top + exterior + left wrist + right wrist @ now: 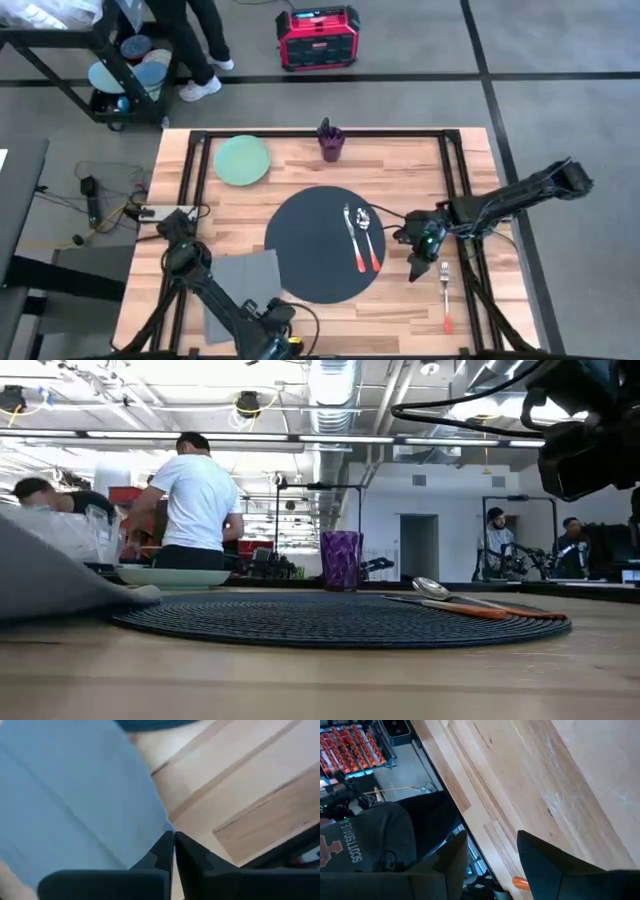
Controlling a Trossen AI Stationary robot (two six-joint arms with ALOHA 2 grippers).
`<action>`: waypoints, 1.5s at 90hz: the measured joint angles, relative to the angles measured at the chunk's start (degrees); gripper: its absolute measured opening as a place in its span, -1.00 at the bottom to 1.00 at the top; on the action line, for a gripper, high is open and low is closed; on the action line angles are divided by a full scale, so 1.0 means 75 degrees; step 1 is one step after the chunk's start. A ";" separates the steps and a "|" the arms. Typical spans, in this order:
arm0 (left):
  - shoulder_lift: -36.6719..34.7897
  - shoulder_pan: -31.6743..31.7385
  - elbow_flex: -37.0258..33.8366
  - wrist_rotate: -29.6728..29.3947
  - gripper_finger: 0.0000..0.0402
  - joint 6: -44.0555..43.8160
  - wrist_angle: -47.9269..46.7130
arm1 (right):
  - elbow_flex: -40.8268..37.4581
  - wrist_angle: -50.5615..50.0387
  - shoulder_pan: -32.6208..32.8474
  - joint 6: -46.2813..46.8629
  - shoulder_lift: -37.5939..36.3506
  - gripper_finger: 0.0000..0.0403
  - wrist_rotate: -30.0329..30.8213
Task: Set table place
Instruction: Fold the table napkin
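Observation:
The round dark grey place mat [318,262] lies in the middle of the wooden table [420,170]. A knife [352,240] and a spoon [369,238] with orange handles rest on its right part. A fork [445,296] with an orange handle lies on the bare wood right of the mat. My right gripper [420,252] hovers open just beside the fork's tine end, and the orange handle [520,882] shows low between its fingers [492,847]. My left gripper [272,330] is shut at the near right corner of the grey napkin [243,285]. My left gripper's shut fingertips [165,845] stand right at the napkin's corner [162,820], which is raised off the wood. I cannot tell whether they touch it.
A pale green plate [243,160] sits at the far left and a purple cup [331,143] at the far middle. Black rails [455,180] frame the table top. People stand beyond the far edge, and one in a grey shirt [365,845] is at the near edge.

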 joint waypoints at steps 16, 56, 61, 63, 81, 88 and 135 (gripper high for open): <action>0.0000 -0.0454 -0.0003 0.0107 -1.00 -0.1712 0.0024 | 0.0000 -0.0009 0.0333 0.0304 0.0000 -0.21 0.0000; 0.0044 -0.1182 -0.0009 0.0324 -1.00 -0.3147 0.0028 | 0.0000 -0.0023 0.0878 0.0839 0.0000 -0.21 0.0425; 0.0044 -0.1189 -0.0009 0.0269 -1.00 -0.3147 0.0029 | 0.0000 -0.0023 0.0888 0.0927 0.0000 -0.21 0.0432; 0.0034 -0.1193 -0.0009 0.0224 -1.00 -0.3150 0.0025 | 0.0000 -0.0023 0.0886 0.0950 0.0000 -0.21 0.0433; -0.0266 -0.1199 -0.0009 -0.0171 -1.00 -0.3133 0.0025 | 0.0000 -0.0021 0.0888 0.1091 0.0000 -0.21 0.0444; -0.0332 -0.1228 -0.0009 -0.0204 -1.00 -0.3133 0.0025 | 0.0000 -0.0023 0.0885 0.1091 0.0000 -0.21 0.0497; -0.0492 -0.1269 -0.0106 -0.0619 -1.00 -0.3172 0.0064 | 0.0000 -0.0023 0.0885 0.1099 0.0000 -0.21 0.0625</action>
